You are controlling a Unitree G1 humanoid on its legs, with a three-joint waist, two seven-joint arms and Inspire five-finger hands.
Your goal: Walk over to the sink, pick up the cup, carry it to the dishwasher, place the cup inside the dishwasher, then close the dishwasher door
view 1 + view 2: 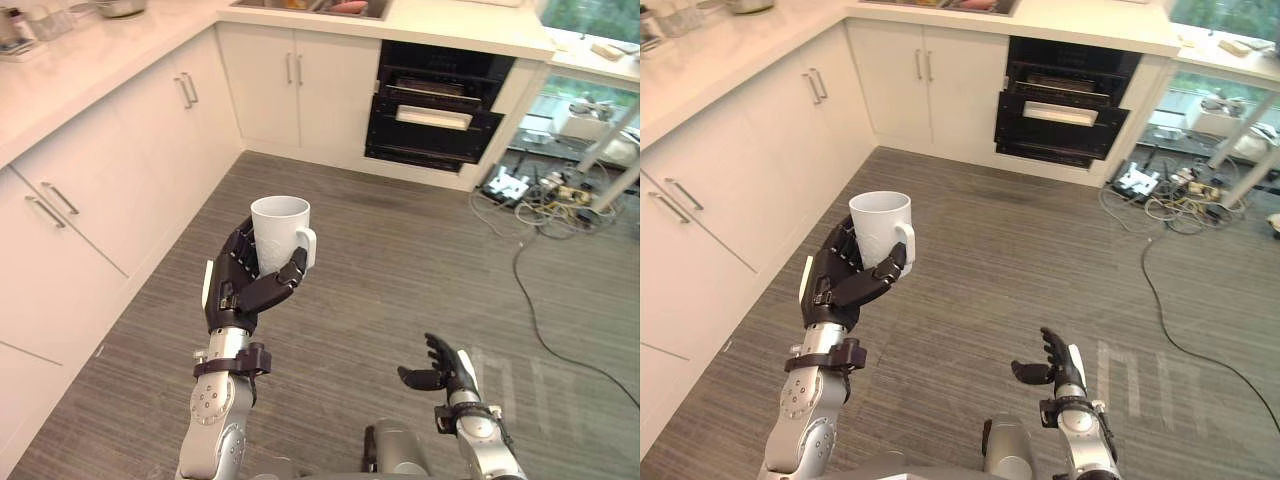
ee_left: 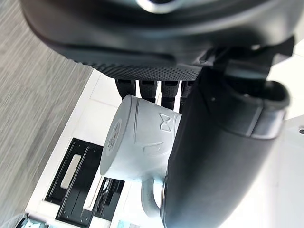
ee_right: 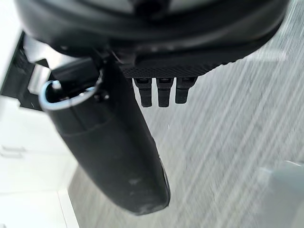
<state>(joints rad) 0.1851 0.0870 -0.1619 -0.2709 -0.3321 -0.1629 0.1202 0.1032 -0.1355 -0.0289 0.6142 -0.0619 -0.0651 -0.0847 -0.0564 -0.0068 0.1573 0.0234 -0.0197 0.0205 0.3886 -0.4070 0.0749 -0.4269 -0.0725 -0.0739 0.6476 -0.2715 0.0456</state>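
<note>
ok, head views had the left hand (image 1: 240, 285) raised over the mid floor (image 1: 380, 260), fingers and thumb wrapped round a white cup (image 1: 281, 232). cup was upright, mouth up, handle toward the robot's right, just above the thumb. left wrist view added what those didn't: the cup's base and an embossed mark on its side, fingers (image 2: 147, 88) behind the wall, thumb (image 2: 213, 156) across the front by the handle, so clamped on the cup. right hand (image 1: 440, 368) sat low near the body, fingers loosely apart. right wrist view showed its straight fingers (image 3: 164, 92) over floor. dishwasher (image 1: 435, 105) was black, in the far cabinets (image 1: 290, 80), well apart from the cup. sink (image 1: 300, 8) sat in the counter (image 1: 450, 25) above those cabinets.
</note>
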